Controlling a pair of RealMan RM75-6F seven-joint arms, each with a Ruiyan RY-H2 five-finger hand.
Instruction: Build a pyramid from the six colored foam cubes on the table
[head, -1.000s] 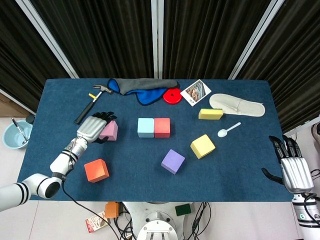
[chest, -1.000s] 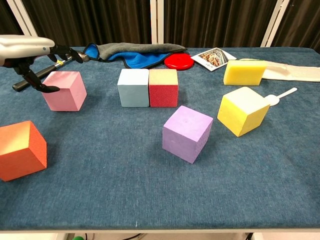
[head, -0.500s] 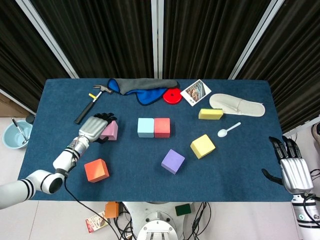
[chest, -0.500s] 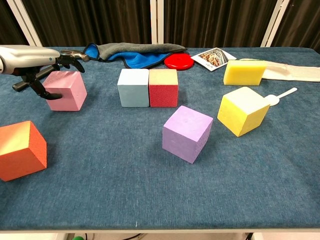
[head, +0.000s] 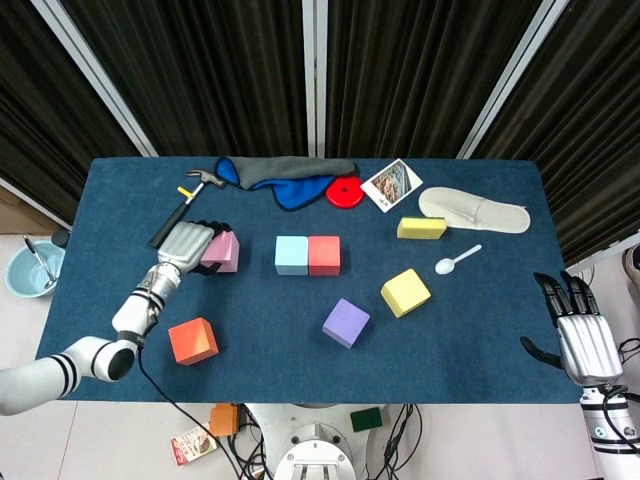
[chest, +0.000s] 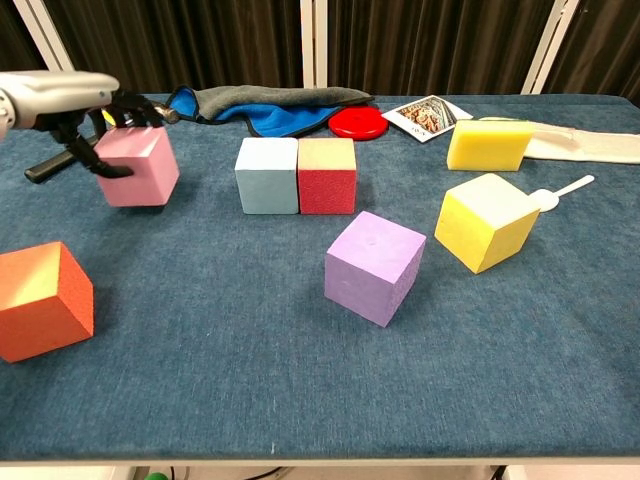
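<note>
My left hand (head: 186, 244) (chest: 85, 110) grips the pink cube (head: 222, 251) (chest: 138, 166) and holds it a little above the table, left of the light blue cube. The light blue cube (head: 291, 255) (chest: 267, 175) and the red cube (head: 324, 254) (chest: 327, 175) stand side by side and touching in the middle. A purple cube (head: 346, 322) (chest: 374, 265) and a tilted yellow cube (head: 405, 292) (chest: 486, 221) lie nearer the front. The orange cube (head: 193, 340) (chest: 40, 299) sits at the front left. Off the table's right edge my right hand (head: 580, 335) hangs open.
Along the back lie a hammer (head: 184, 206), a blue and grey cloth (head: 290, 178) (chest: 262, 106), a red disc (head: 345, 192) (chest: 357, 122), a photo card (head: 391, 185), a yellow sponge (head: 421, 228) (chest: 489, 144), a white slipper (head: 473, 210) and a white spoon (head: 456, 260).
My left hand closed around the pink cube and lifted it slightly, carrying it a little to the right. The right hand stayed put.
</note>
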